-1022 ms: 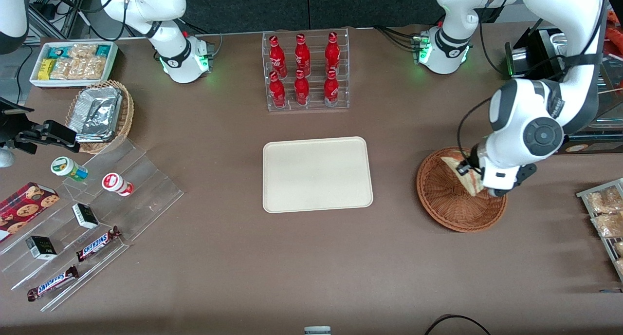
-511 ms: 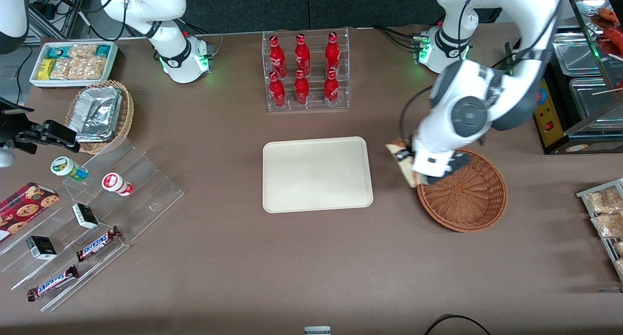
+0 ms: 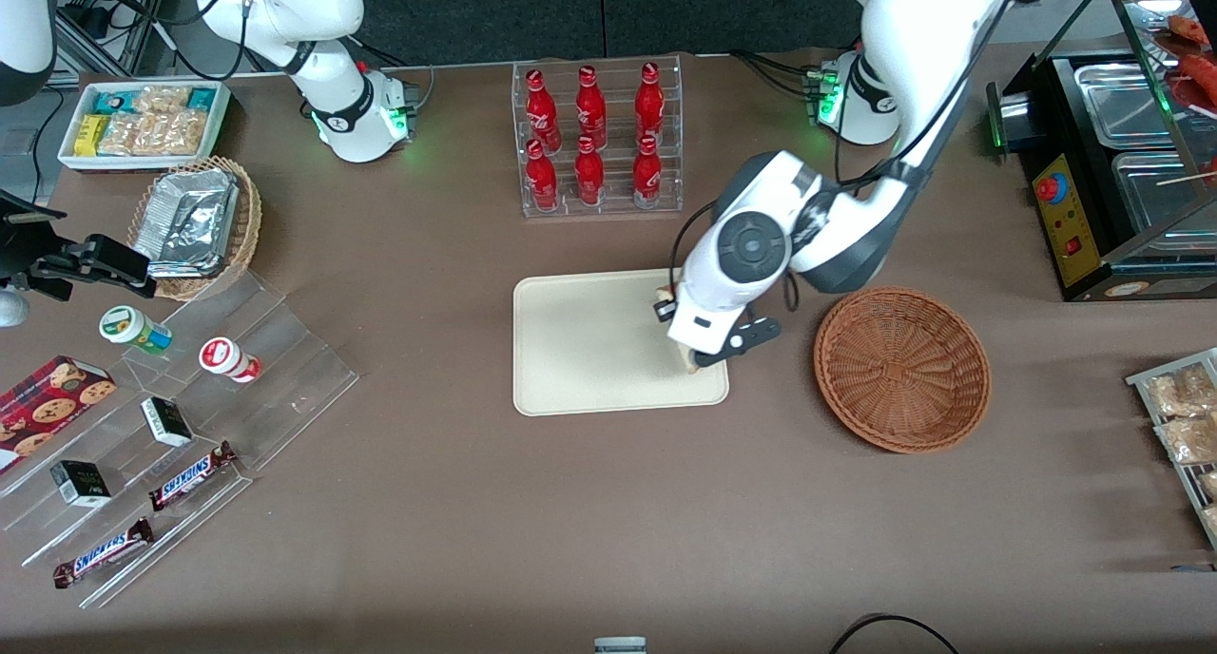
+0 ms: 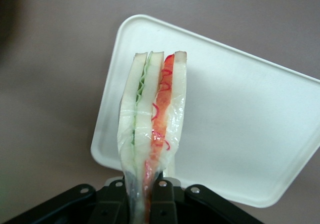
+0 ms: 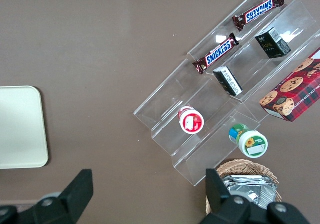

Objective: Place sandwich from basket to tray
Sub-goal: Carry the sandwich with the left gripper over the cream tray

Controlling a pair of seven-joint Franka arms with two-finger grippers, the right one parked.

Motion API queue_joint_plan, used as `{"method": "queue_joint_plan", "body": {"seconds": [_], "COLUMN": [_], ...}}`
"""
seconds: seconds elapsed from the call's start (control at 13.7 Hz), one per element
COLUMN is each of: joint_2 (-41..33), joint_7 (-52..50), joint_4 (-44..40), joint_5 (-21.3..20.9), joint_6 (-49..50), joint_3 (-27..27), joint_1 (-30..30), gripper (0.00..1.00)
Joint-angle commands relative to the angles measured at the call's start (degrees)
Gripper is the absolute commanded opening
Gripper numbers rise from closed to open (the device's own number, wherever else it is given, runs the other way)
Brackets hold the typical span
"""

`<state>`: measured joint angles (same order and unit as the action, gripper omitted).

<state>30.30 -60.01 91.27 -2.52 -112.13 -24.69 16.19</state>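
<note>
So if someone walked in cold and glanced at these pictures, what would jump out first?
Probably the sandwich, clear-wrapped with red and green filling, pinched upright in the tool over the tray at its edge nearest the basket. Next, the red bottles in their clear rack, farther from the front camera than the tray.

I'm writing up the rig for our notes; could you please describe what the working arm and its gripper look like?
The left arm is glossy white with dark grey joint bands and a round grey cap. A black cable runs along it, and its base glows green. The gripper over the tray is black, with screw heads visible in the left wrist view.
</note>
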Motion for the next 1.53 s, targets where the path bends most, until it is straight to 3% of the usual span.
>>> {"method": "queue_joint_plan", "body": {"seconds": [0.0,0.29,0.44,0.58,1.46], "joint_2": [5.19,7.49,8.8,11.34,16.28], "joint_7": [0.16,5.43,5.08,3.86,1.92], "joint_4": [-6.09,-7.94,-8.29,-10.14,-11.81], "joint_5": [-5.02,-6.18,-6.53,-10.47,-14.44], "joint_6": [0.69,-1.4,-3.0,-3.27,-3.62], "joint_3": [0.17,0.17,0.51,0.61,0.69], "joint_1": [3.06,5.07,7.09,8.77,11.67], "gripper": [0.02,0.02,0.02,0.02,0.05]}}
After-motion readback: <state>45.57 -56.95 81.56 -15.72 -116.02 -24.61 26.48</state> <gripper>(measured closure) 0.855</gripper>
